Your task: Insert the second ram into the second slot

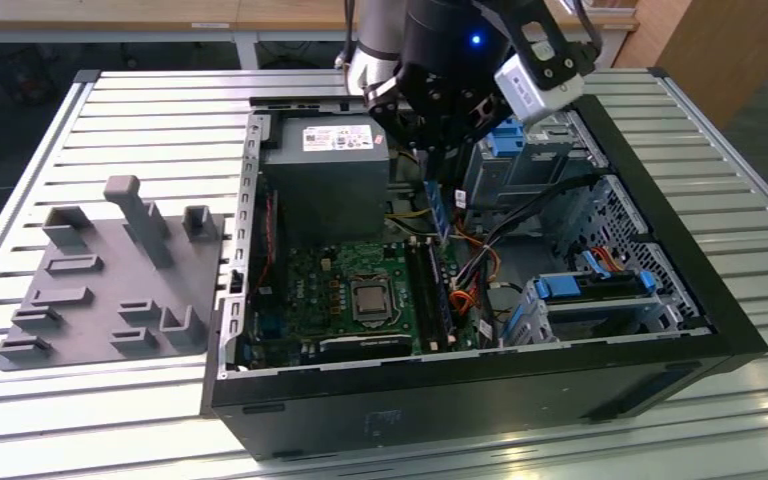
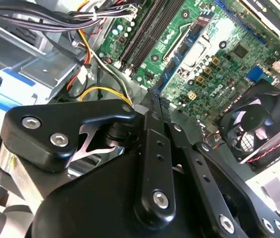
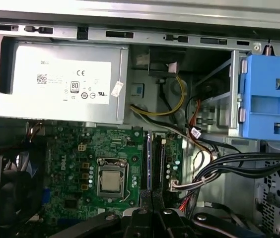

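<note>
Pincer (image 1: pixel 434 178) clenched on the second ram (image 1: pixel 440 215), stick upright | ram hung inside the open computer case (image 1: pixel 491 385), just above the memory slots (image 1: pixel 427 290) | apparently picked up and brought over; seating in the second slot not yet done

Robotics lab or workshop: slatted aluminium worktable (image 1: pixel 117 110) carries an opened desktop computer case (image 1: pixel 491 400) and a grey parts fixture (image 1: pixel 104 290). Robot arm (image 1: pixel 424 50) hangs over it, with light wooden desks (image 1: pixel 157 15) behind.
</note>
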You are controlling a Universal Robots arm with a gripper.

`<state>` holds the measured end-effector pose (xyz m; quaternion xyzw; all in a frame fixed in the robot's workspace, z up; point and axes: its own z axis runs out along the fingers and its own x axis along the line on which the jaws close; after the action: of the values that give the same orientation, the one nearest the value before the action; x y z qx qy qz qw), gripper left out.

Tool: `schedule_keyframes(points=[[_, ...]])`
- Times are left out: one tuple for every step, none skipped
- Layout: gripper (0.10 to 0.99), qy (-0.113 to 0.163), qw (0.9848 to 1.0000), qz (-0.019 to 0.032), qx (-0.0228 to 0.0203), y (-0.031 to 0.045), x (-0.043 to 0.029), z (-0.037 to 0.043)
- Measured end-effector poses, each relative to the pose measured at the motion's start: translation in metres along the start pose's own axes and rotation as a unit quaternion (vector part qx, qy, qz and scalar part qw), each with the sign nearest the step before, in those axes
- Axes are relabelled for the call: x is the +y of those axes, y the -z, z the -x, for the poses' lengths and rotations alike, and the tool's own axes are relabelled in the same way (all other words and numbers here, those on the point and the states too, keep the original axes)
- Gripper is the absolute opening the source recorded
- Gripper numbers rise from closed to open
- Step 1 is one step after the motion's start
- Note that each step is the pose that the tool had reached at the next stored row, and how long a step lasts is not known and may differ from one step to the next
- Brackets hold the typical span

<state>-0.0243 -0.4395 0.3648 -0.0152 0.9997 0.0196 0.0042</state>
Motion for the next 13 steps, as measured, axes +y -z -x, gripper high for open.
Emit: schedule_keyframes(points=[[0.114,-0.005,1.0,-0.0001,-0.0002,-0.0008,-0.0001,0.0],[0.114,-0.009,1.0,-0.0001,-0.0003,-0.0018,-0.0002,0.0001],[0.114,-0.011,0.9999,-0.0002,-0.0004,-0.0029,-0.0004,0.0],[0.114,-0.012,0.9999,-0.0002,-0.0004,-0.0039,-0.0006,0.0],[0.114,-0.012,0.9999,-0.0001,-0.0005,-0.005,-0.0009,0.0],[0.114,-0.012,0.9999,-0.0002,-0.0005,-0.0062,-0.0013,0.0],[0.114,-0.013,0.9999,-0.0002,-0.0005,-0.0073,-0.0016,0.0],[0.114,-0.013,0.9999,-0.0002,-0.0005,-0.0084,-0.0018,-0.0001],[0.114,-0.013,0.9999,-0.0002,-0.0005,-0.0095,-0.0019,-0.0001],[0.114,-0.014,0.9999,-0.0001,-0.0005,-0.0106,-0.0019,-0.0001],[0.114,-0.014,0.9999,-0.0002,-0.0005,-0.0118,-0.0019,-0.0001],[0.114,-0.014,0.9999,-0.0002,-0.0005,-0.013,-0.002,-0.0001],[0.114,-0.014,0.9999,-0.0002,-0.0005,-0.014,-0.002,-0.0001]])
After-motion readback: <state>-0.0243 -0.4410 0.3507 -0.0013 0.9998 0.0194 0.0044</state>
